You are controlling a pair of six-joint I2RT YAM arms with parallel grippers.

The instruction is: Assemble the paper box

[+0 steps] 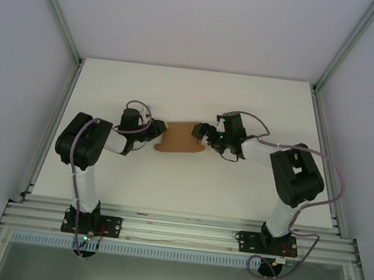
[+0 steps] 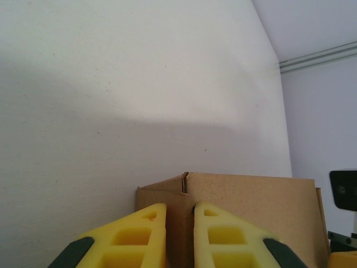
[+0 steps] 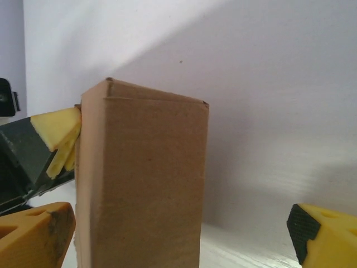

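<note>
The brown paper box [image 1: 182, 138] lies in the middle of the white table between both grippers. My left gripper [image 1: 159, 131] meets its left end. In the left wrist view the two yellow fingers [image 2: 139, 234] are pinched on a folded edge of the paper box [image 2: 251, 206], so that gripper [image 2: 180, 209] is shut on it. My right gripper [image 1: 202, 134] is at the box's right end. Seen from the right wrist, the paper box [image 3: 145, 167] stands as a folded block between widely spread fingers [image 3: 33, 234], close to the left one; this gripper [image 3: 178, 215] is open.
The white table [image 1: 245, 106] is bounded by aluminium frame rails [image 1: 46, 131] on both sides and along the near edge. The left arm's yellow fingertip [image 3: 58, 131] shows behind the box in the right wrist view.
</note>
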